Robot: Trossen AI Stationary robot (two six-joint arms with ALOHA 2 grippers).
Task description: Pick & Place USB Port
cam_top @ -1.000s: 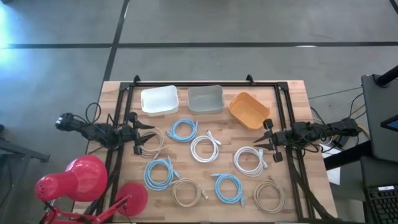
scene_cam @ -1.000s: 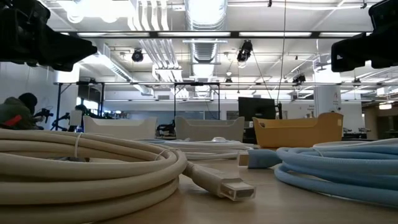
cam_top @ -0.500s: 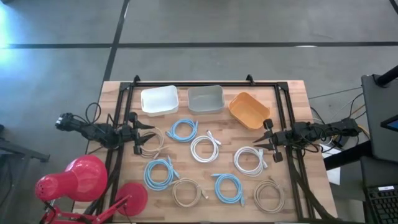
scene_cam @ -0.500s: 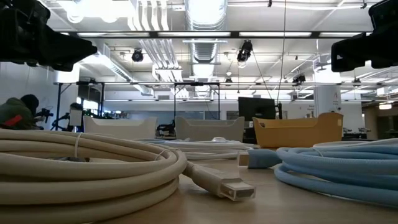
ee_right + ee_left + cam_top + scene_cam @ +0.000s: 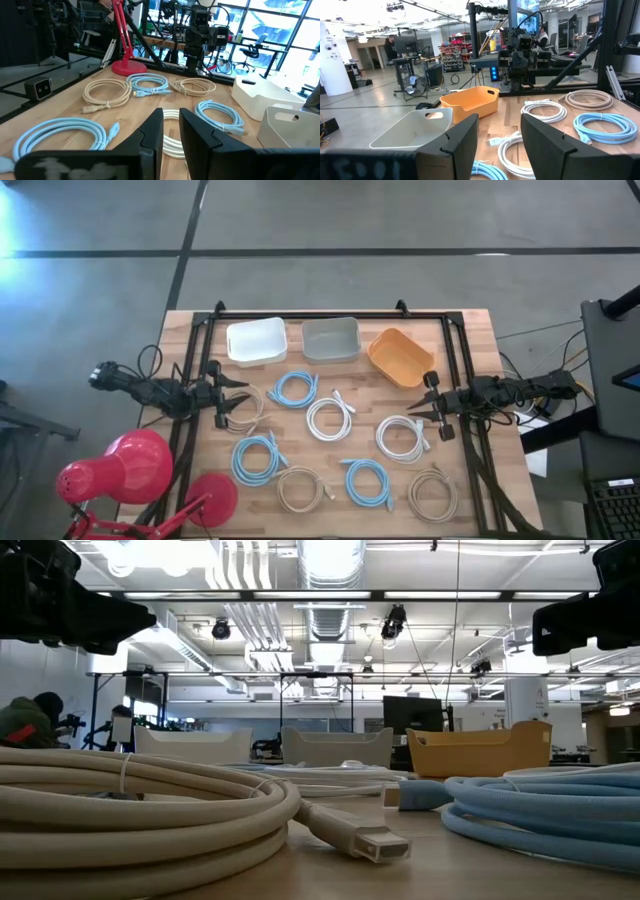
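Note:
Several coiled USB cables lie flat on the wooden table: blue ones (image 5: 295,388) (image 5: 259,457) (image 5: 367,482), white ones (image 5: 329,418) (image 5: 402,438), and beige ones (image 5: 300,489) (image 5: 432,494) (image 5: 245,406). Three bins stand along the far edge: white (image 5: 256,340), grey (image 5: 330,338) and orange (image 5: 400,356). My left gripper (image 5: 240,401) hovers open at the table's left side, over the beige coil there. My right gripper (image 5: 418,410) hovers at the right side beside a white coil, its fingers (image 5: 150,132) a narrow gap apart. Neither holds anything.
A red desk lamp (image 5: 140,470) stands at the near left corner, its base (image 5: 212,498) on the table. A dark frame (image 5: 330,314) runs around the work area. In the low view a beige coil (image 5: 130,810) with its plug (image 5: 375,843) lies nearest, a blue coil (image 5: 550,810) beside it.

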